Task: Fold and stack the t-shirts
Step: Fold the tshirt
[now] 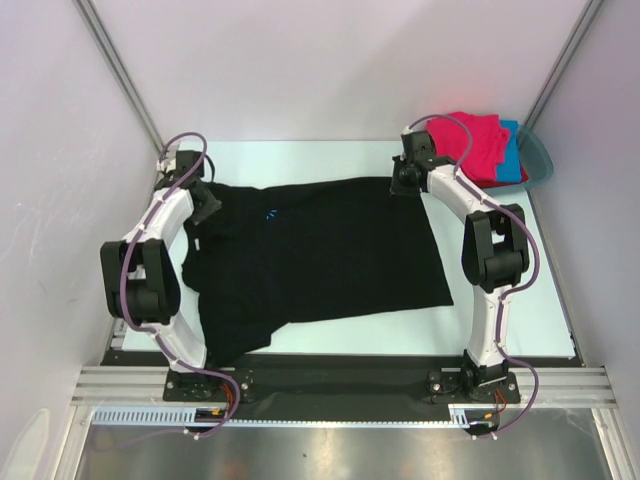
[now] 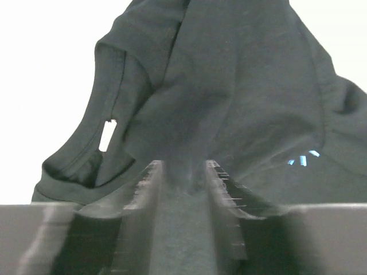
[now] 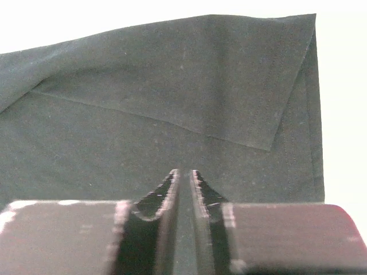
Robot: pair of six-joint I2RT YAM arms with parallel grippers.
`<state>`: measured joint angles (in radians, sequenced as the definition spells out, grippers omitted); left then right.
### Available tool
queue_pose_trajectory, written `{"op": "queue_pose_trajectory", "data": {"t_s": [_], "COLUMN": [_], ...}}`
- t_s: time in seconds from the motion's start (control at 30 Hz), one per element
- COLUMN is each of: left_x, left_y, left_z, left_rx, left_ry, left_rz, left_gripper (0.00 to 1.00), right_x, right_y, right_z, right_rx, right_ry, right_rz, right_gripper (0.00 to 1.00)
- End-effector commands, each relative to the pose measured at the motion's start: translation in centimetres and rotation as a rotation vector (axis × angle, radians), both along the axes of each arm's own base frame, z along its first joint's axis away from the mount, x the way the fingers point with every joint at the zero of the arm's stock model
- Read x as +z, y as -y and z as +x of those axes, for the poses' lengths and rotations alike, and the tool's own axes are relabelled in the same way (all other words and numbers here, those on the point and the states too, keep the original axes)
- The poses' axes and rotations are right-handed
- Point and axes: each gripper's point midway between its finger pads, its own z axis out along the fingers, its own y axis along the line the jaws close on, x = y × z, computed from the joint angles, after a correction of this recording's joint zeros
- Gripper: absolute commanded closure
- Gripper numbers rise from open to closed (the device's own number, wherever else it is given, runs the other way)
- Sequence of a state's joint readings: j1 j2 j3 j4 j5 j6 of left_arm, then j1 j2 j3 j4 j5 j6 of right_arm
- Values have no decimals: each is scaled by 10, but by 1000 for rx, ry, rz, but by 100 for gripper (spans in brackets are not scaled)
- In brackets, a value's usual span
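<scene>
A large black t-shirt (image 1: 320, 250) lies spread across the table, collar end to the left, with one part trailing toward the near left (image 1: 235, 345). My left gripper (image 1: 207, 205) sits at its far left corner. In the left wrist view this gripper (image 2: 183, 172) has its jaws parted, with the black t-shirt (image 2: 241, 86) bunched between and ahead of them. My right gripper (image 1: 403, 183) is at the far right corner. In the right wrist view it (image 3: 184, 175) is nearly shut above the black t-shirt (image 3: 143, 74), where a layer is folded over. Pink (image 1: 475, 145) and blue (image 1: 512, 150) t-shirts are piled at the back right.
A teal basin (image 1: 541, 155) holds the coloured pile in the far right corner, with a strip of red cloth (image 1: 520, 176) at its front. Grey walls close in on both sides. A white label (image 2: 107, 134) shows near the collar, and a small blue print (image 2: 302, 160) marks the cloth.
</scene>
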<state>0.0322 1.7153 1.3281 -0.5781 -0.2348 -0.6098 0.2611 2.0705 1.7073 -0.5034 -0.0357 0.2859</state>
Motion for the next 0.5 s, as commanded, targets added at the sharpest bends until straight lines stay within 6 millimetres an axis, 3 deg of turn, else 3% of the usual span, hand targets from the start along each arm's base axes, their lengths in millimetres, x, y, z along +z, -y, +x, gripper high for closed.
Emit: {"op": "queue_pose_trajectory", "data": {"t_s": [0.0,0.07,0.17,0.37,0.47], "left_x": [-9,-14,-6,14,15], "left_y": [-5,-2,12,25,28], "left_z": [5,5,20,43,51], "left_rx": [1,-8,-71,-130,-138], "left_ry": [-66,-71,33,136,139], "left_rz": [36,27,-22,-75,-90], "left_gripper": [55,48,45,41,41], "right_x": [32,30,28,14,5], "right_y": [-4,1,8,26,37], "right_z": [1,2,7,22,33], "right_rx": [21,9,-11,-68,-105], "right_ry": [70,66,69,49,47], "right_rz": [12,4,-4,-15,-34], "right_gripper": [80,75,70,68,68]}}
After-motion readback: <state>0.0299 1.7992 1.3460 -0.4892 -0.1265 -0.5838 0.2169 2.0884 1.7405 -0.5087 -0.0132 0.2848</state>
